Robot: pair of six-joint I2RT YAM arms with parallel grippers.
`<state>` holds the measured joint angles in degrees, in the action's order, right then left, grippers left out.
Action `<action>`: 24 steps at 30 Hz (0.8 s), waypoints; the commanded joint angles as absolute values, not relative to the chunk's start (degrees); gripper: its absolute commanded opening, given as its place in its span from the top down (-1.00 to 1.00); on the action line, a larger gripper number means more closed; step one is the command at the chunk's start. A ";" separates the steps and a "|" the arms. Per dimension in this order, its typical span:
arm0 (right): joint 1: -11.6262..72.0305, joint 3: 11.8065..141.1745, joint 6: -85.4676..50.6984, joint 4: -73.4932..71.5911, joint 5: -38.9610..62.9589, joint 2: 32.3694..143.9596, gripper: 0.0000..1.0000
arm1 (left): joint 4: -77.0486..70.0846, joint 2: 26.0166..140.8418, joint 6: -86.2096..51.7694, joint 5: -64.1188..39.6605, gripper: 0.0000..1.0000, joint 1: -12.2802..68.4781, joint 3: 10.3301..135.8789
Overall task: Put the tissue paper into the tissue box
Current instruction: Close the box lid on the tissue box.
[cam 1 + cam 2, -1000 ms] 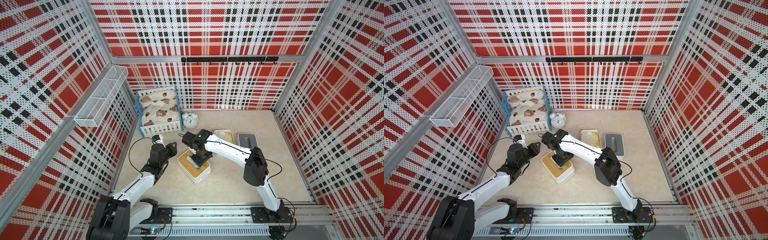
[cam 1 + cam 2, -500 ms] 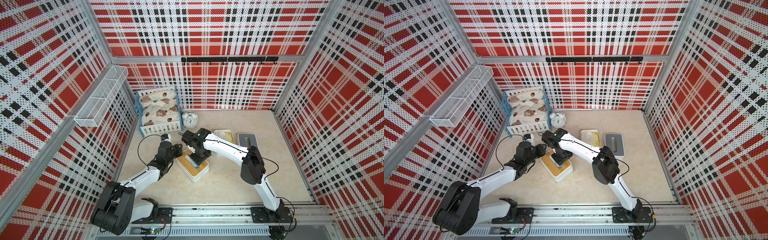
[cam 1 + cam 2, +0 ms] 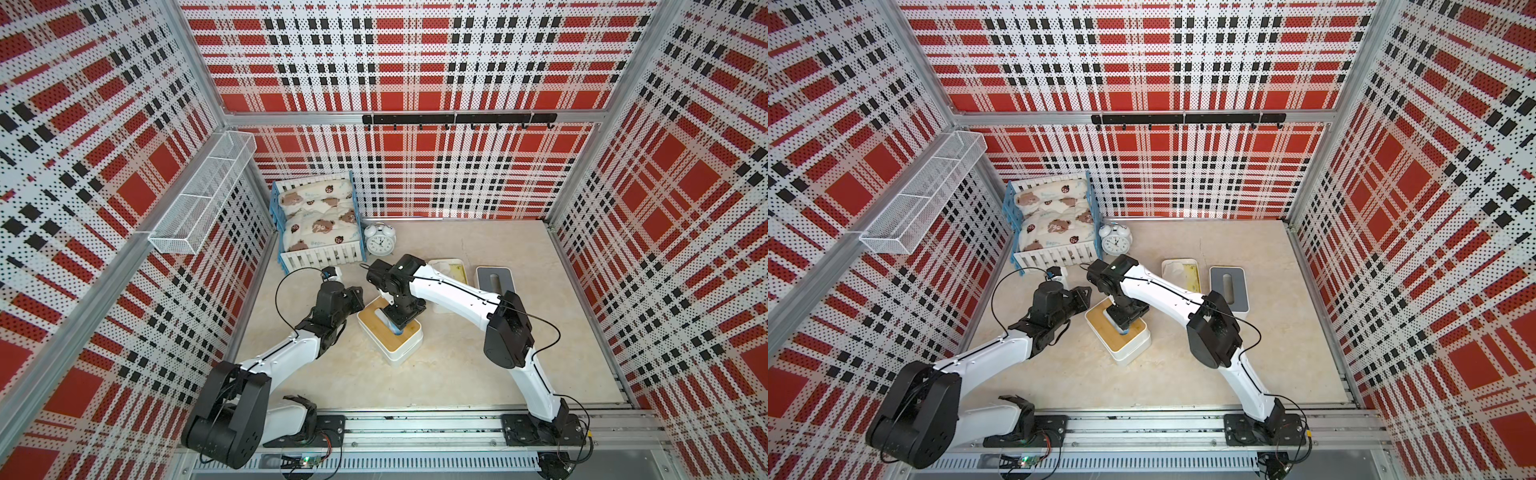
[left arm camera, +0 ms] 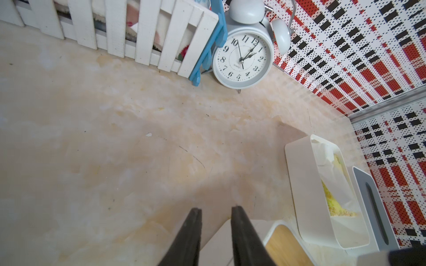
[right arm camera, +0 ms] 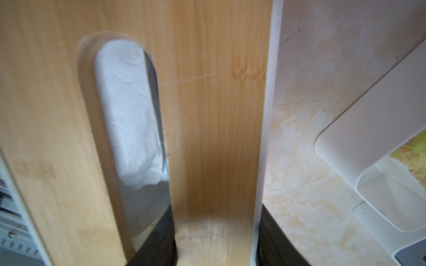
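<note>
We see a beige, marble-patterned desk [image 3: 457, 365] closed in by plaid walls. In the far left corner a doll bed [image 3: 318, 216] with a white picket frame stands on it, and a white alarm clock [image 3: 379, 241] sits just beside the bed's foot end. Near the middle, a white tissue box [image 3: 401, 354] with a bamboo lid rests at an angle to the desk's edges. Farther back and to the right, an open white box [image 4: 304, 184] and a grey box [image 3: 505, 286] with a slot on top lie side by side.

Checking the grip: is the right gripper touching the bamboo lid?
Touching. Right wrist view shows the right gripper pinching the bamboo lid between both fingers.
</note>
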<state>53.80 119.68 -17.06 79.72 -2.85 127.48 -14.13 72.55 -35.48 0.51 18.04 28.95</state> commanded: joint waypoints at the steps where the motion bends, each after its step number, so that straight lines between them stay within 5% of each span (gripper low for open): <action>1: 52.36 119.49 -16.79 77.76 -2.60 126.91 0.40 | -13.16 71.95 -34.06 1.75 0.42 18.28 30.71; 11: 50.54 128.43 -15.64 79.32 -1.96 134.75 0.41 | -11.43 70.96 -32.96 3.34 0.42 18.28 31.60; 24: 50.45 123.51 -16.82 74.37 -3.36 131.57 0.43 | -13.34 75.05 -32.70 2.79 0.43 18.29 32.51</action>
<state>50.70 125.29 -15.94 77.01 -1.61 131.46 -12.34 74.32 -33.91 2.42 18.06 30.39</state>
